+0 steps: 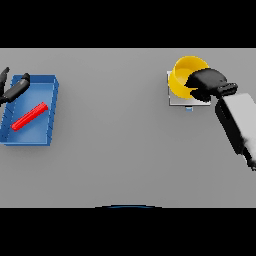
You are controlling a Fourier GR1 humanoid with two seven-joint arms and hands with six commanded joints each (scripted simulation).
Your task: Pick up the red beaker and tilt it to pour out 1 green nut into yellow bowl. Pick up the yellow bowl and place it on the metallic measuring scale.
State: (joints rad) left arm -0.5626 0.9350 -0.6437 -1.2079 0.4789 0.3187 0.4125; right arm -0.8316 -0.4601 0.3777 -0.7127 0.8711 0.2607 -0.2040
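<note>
No readable text, label, brand, number or sign shows on anything here.

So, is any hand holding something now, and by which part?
The right hand holds the yellow bowl by its near-right rim, over the scale. The left hand holds nothing; the beaker lies in the blue tray.

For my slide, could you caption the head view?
Right hand holds yellow bowl on scale; red beaker lies in blue tray.
</note>
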